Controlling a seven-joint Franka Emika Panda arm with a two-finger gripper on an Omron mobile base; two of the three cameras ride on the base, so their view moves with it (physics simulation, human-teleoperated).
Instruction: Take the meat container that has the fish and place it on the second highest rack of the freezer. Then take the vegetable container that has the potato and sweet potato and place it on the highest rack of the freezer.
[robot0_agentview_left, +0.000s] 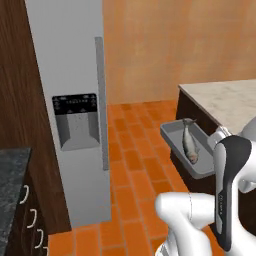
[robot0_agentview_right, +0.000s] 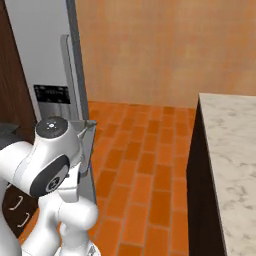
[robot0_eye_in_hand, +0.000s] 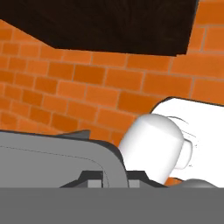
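**Fish tray in hand, freezer door shut: leg 1 about half done**

Progress, as I judge it: tray (robot0_agentview_left: 186, 145) w/ the fish (robot0_agentview_left: 189, 141) is off the counter (robot0_agentview_left: 227, 102) and held in the air beside the counter's dark side, over the brick floor (robot0_agentview_left: 135, 150). So pickup looks done; placing on 2nd-highest rack not yet. Fridge (robot0_agentview_left: 65, 75) stands to the left, well apart from the tray, door closed, handle (robot0_agentview_left: 101, 100) and dispenser (robot0_agentview_left: 75, 120) facing us. No racks to be seen, so the door needs opening before anything goes in. Veg leg (potato + sweet potato to top rack) not started as far as the pics show; no veg container to point at.

Gripper (robot0_eye_in_hand: 114, 178): closed on the tray's rim at the near end. Hand view has the grey tray wall (robot0_eye_in_hand: 52, 162) running right up to the dark tips. In left base view the wrist meets the tray's right end, though the fingers themselves are hidden behind the arm.

Contents: one whole silvery fish, lying lengthwise in the tray, tail toward the far end, head toward the arm. Nothing else inside that I can make out. Tray is grey, shallow, rectangular, slightly tilted w/ the near end lower.

Risk, a guess: one-end grip on a long tray, so fish could slide if it tips more.
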